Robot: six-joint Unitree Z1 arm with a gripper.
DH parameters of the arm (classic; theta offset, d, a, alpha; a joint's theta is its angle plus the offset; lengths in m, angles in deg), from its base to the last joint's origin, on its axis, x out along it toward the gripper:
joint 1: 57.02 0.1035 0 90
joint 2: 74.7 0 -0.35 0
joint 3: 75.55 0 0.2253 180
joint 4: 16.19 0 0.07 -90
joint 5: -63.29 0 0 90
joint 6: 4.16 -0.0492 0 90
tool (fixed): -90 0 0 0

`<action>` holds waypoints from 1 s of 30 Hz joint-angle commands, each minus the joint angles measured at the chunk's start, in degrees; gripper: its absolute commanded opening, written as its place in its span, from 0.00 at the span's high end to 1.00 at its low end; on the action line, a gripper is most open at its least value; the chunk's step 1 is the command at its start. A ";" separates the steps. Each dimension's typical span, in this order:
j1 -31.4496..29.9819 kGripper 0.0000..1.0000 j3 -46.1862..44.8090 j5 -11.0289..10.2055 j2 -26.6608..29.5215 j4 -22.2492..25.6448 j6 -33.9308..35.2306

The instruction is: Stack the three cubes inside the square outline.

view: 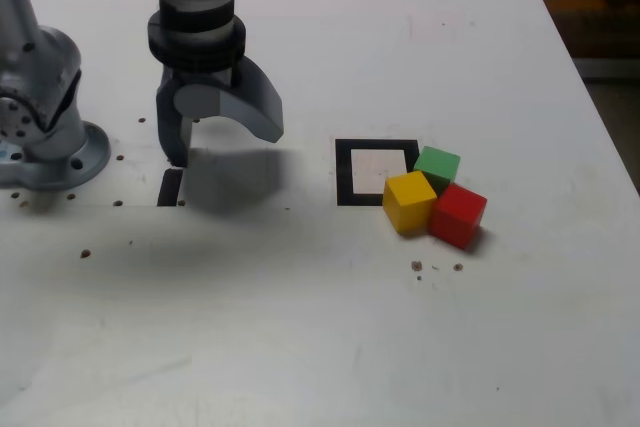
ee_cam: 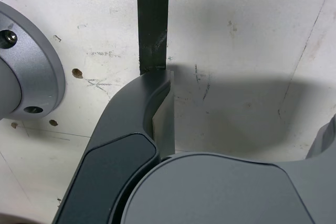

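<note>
None of the three cubes is stacked yet: the yellow cube, green cube and red cube sit bunched together just beside the square outline, on the exterior view's right, and its white centre looks bare. The gripper hangs pointing down, well apart from them near the arm's base, jaws spread wide and holding nothing, one fingertip seemingly over a short tape strip.

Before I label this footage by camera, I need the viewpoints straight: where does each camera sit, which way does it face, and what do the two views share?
Exterior view: off the arm, raised, looking down across the white table at the square outline, the yellow cube, green cube and red cube; the arm's base and the open pincer show.
Wrist view: on the wrist, facing the tabletop; a pincer finger and the base show.
Shared: pincer, base, a black tape strip below it.
</note>
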 commanded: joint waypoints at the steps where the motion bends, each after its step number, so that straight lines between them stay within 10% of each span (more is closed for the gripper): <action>1: 0.14 0.00 0.18 -0.12 0.38 0.06 -0.05; 30: 0.12 0.00 9.77 0.28 0.25 4.87 1.77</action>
